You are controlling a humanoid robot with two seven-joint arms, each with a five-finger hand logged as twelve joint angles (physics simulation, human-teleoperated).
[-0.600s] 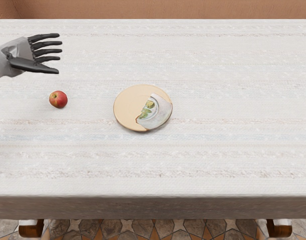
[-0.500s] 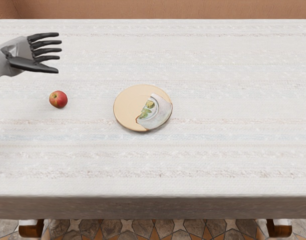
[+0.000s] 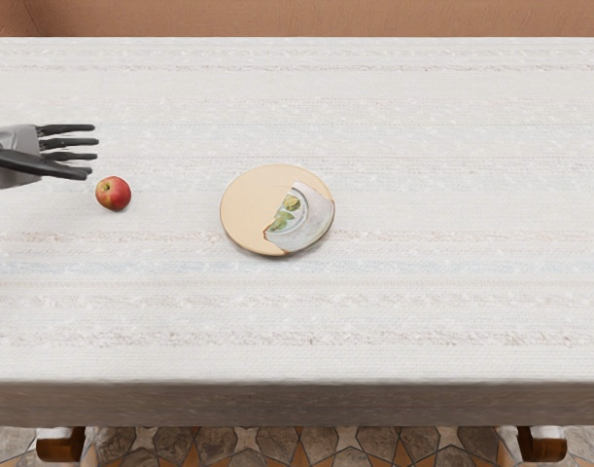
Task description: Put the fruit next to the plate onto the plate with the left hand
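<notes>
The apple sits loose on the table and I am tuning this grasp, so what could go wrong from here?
1. The apple is round and lies free on the table. The left hand, fingers spread just up and left of it, could nudge it with a fingertip and set it rolling.
2. The plate looks shallow, so an apple released near its rim might roll back off.

red apple [image 3: 113,193], tan plate [image 3: 248,206], white tablecloth [image 3: 423,292]
</notes>
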